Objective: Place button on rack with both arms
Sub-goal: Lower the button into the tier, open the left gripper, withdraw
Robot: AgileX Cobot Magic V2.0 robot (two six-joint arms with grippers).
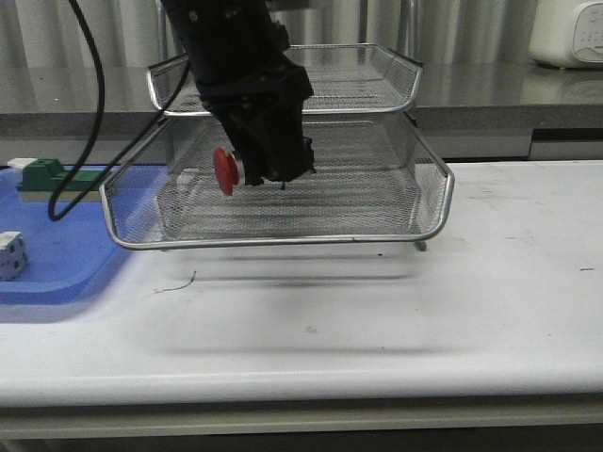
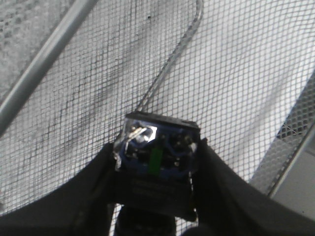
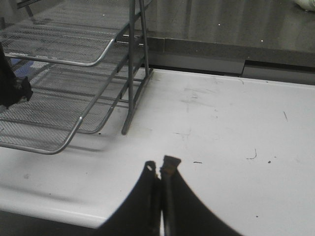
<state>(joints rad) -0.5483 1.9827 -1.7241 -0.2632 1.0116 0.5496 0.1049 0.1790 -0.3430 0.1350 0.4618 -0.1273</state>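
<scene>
The silver wire-mesh rack (image 1: 415, 188) stands at the table's back with one tray pulled forward. Over that tray my left gripper (image 1: 268, 169) is shut on the button (image 1: 226, 170), whose red cap faces left. In the left wrist view the button's black and blue body (image 2: 157, 152) sits clamped between both fingers, close above the tray's mesh (image 2: 236, 73). My right gripper (image 3: 160, 167) is shut with nothing in it, over bare table to the right of the rack (image 3: 130, 64); it does not show in the front view.
A flat blue tray (image 1: 57, 254) lies at the left with a green block (image 1: 52, 177) and a white cube (image 1: 11, 256) on it. A black cable (image 1: 94, 113) hangs by the left arm. A grey counter runs behind the table.
</scene>
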